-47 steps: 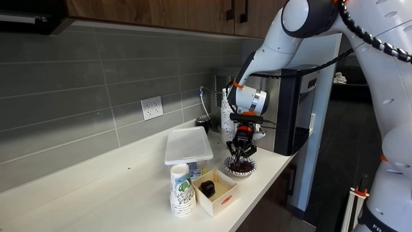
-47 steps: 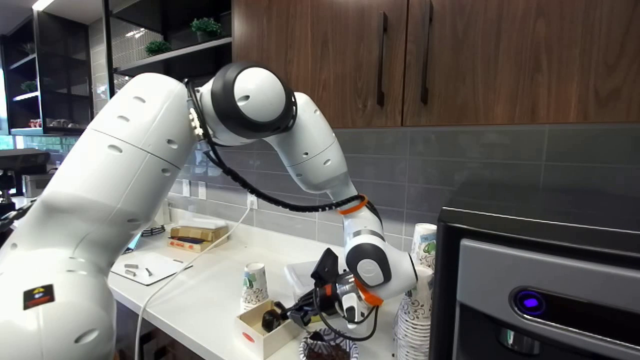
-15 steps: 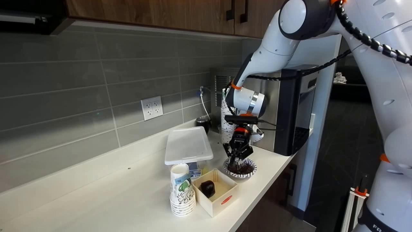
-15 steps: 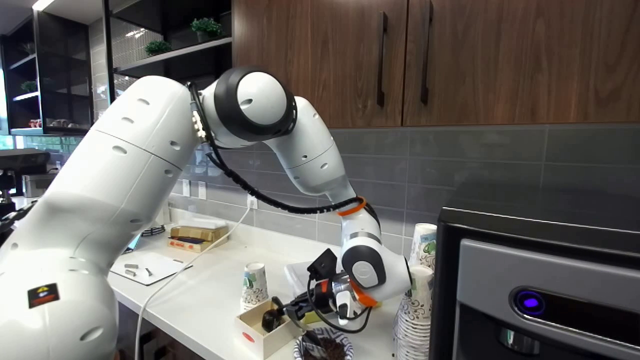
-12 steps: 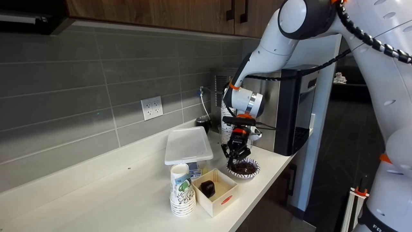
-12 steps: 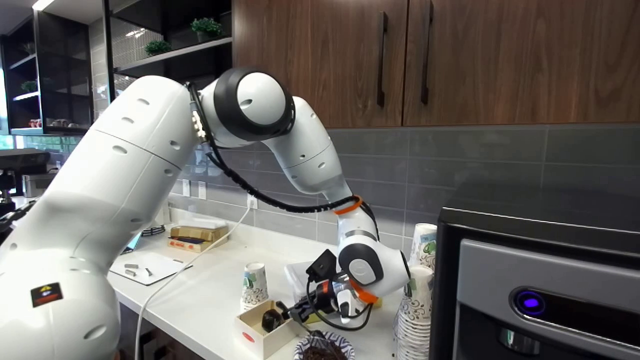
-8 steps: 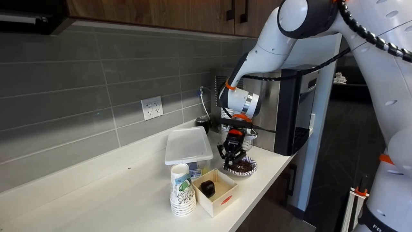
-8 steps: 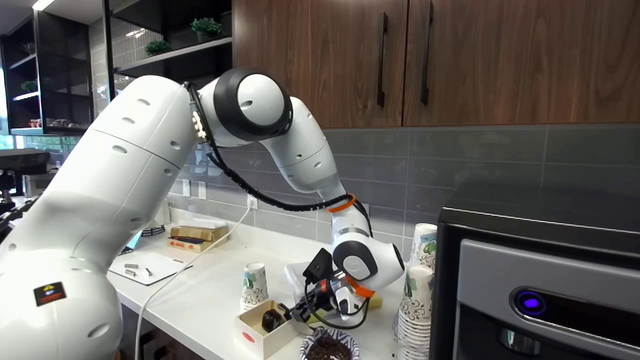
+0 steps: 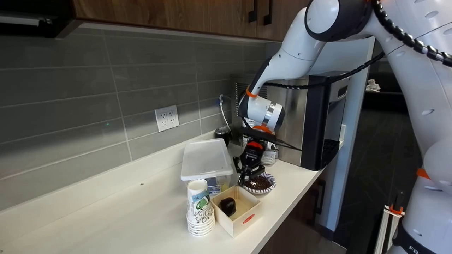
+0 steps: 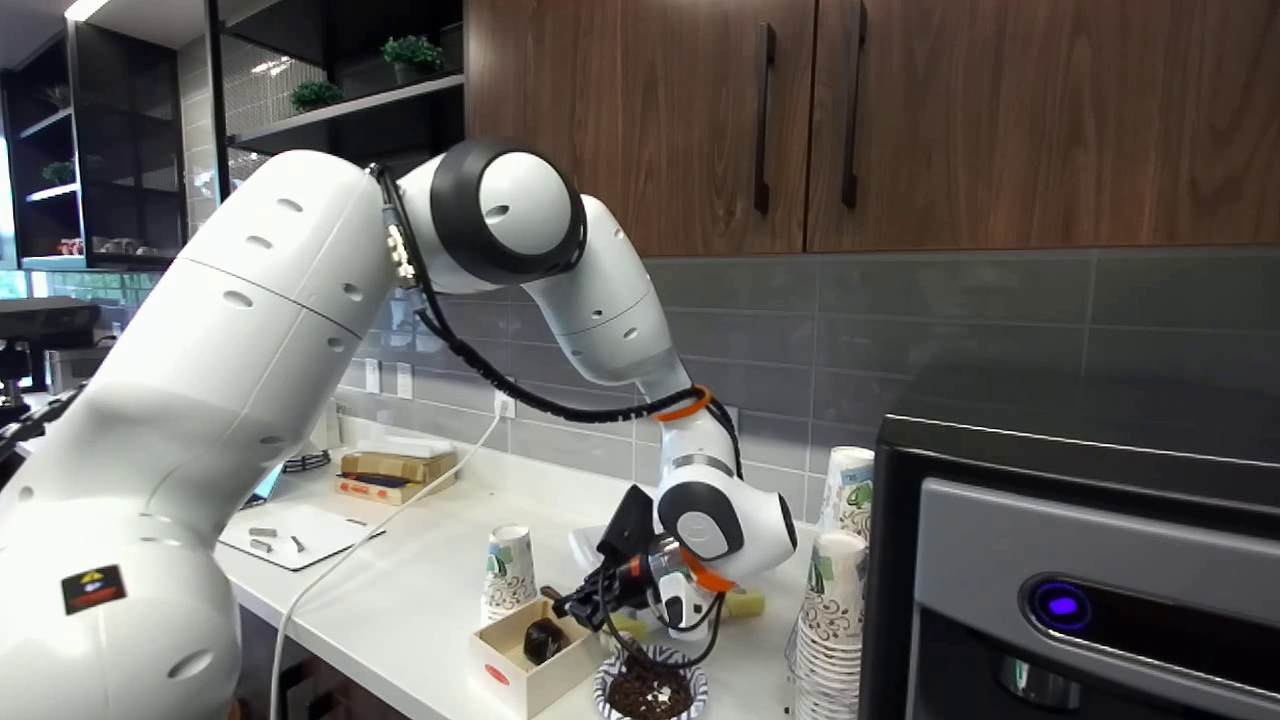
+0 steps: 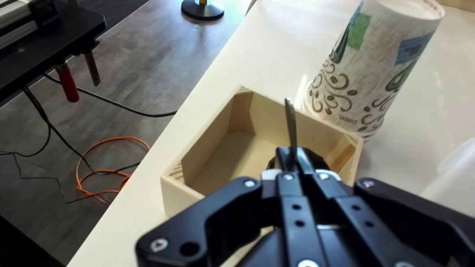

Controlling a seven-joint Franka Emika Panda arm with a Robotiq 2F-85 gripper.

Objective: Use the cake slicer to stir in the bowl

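Observation:
My gripper (image 9: pixel 242 181) is shut on the thin dark handle of the cake slicer (image 11: pixel 291 124). The handle end sticks out beyond the fingertips in the wrist view (image 11: pixel 293 157). It also shows past the gripper (image 10: pixel 567 608) in an exterior view (image 10: pixel 549 593). The slicer's blade end is hidden or too unclear to make out. The bowl (image 9: pixel 271 180) is white with a dark zigzag pattern and holds dark brown bits with some white ones. It also shows in an exterior view (image 10: pixel 604 690). The gripper is above the bowl's side nearest the wooden box, not over its middle.
The light wooden box (image 9: pixel 247 219) with a dark rounded object (image 9: pixel 228 206) stands close beside the bowl. Stacked paper cups (image 9: pixel 200 208) and a lidded plastic bin (image 9: pixel 206 158) stand near it. More cups (image 10: pixel 830 620) and a steel machine (image 10: pixel 1090 560) are close by.
My gripper, still holding the slicer, has moved from over the bowl's middle toward the wooden box. The bowl has shifted slightly toward the box. White bits show among its contents.

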